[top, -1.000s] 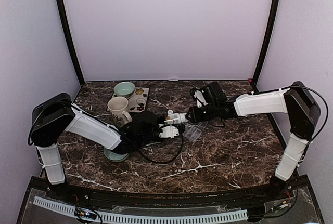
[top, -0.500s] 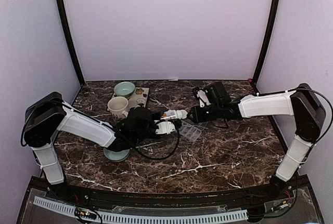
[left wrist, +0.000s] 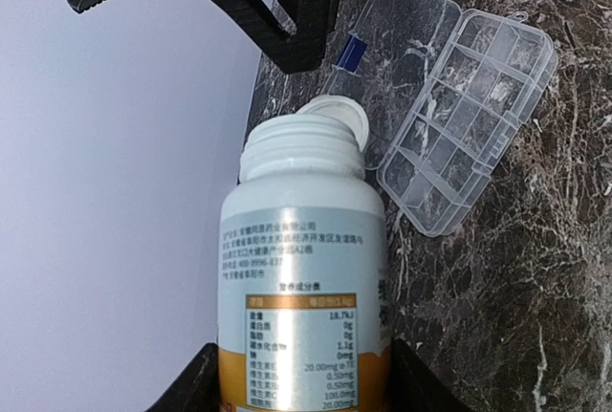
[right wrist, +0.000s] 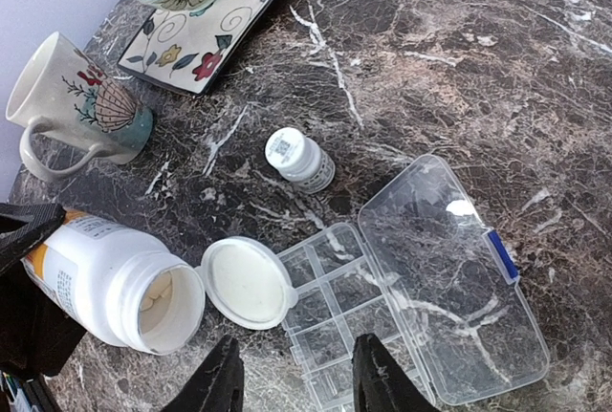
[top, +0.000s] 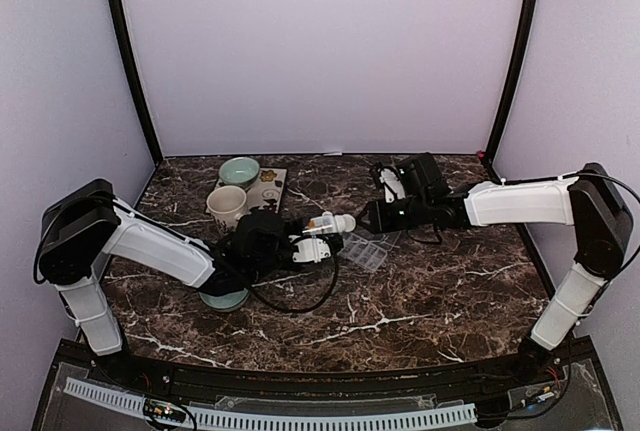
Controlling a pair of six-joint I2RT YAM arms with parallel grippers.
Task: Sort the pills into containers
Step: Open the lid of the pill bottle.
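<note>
Left pincer (left wrist: 306,385) clasps the open bottle (left wrist: 301,240), the box (left wrist: 469,116) lying just ahead; right pincer (right wrist: 295,374) hangs released above it.

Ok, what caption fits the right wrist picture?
Tipped white pill bottle, cap flipped open, beside the open clear organiser box.

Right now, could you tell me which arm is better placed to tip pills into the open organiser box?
Left. The left hand grips the open white bottle, its mouth beside the organiser box, pills visible inside. The right hand hovers open and empty above the box.
</note>
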